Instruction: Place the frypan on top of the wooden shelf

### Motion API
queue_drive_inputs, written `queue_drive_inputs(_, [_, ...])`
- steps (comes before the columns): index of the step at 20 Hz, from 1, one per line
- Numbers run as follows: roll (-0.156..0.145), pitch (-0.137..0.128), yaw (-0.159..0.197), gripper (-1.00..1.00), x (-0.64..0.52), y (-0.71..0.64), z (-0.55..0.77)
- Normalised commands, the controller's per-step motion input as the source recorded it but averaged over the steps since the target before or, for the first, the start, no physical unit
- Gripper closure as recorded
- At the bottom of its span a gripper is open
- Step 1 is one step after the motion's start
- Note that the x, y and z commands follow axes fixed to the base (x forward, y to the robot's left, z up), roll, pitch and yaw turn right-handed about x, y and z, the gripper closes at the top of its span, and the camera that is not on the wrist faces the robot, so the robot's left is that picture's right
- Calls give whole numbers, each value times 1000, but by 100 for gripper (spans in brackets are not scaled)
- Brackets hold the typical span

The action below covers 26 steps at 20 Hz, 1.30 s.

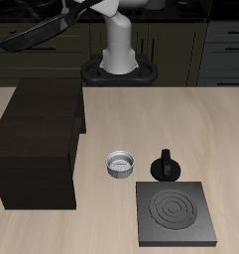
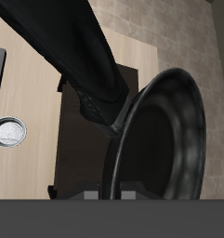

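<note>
The frypan (image 1: 32,35) is a round black shallow pan with a long black handle, held tilted high in the air above the back of the table, over the far end of the wooden shelf (image 1: 37,144). My gripper (image 1: 70,14) is shut on it. In the wrist view the pan (image 2: 164,139) fills much of the frame, its rim runs between my fingertips (image 2: 90,195), and its handle (image 2: 72,46) slants across. The dark brown shelf top (image 2: 85,149) lies below the pan and is bare.
A small grey metal pot (image 1: 121,163) stands on the table beside the shelf and also shows in the wrist view (image 2: 8,133). A small black knobbed object (image 1: 166,165) stands next to it. A flat black stove plate (image 1: 176,213) lies near the front edge.
</note>
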Motion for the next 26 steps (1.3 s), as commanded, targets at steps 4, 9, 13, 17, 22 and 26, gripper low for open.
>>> queue_drive_inputs(4, [-11,15,19,100,371,-387,-34])
queue_drive_inputs(9, [-64,32,-3,100,408,-435,-92])
queue_drive_inputs(13, [-38,37,-9,100,273,-235,-139])
queue_drive_inputs(17, [8,40,-11,100,216,-47,-323])
queue_drive_inputs(22, [32,37,-4,100,167,214,-303])
queue_drive_inputs(26, [-9,35,18,100,121,36,-222])
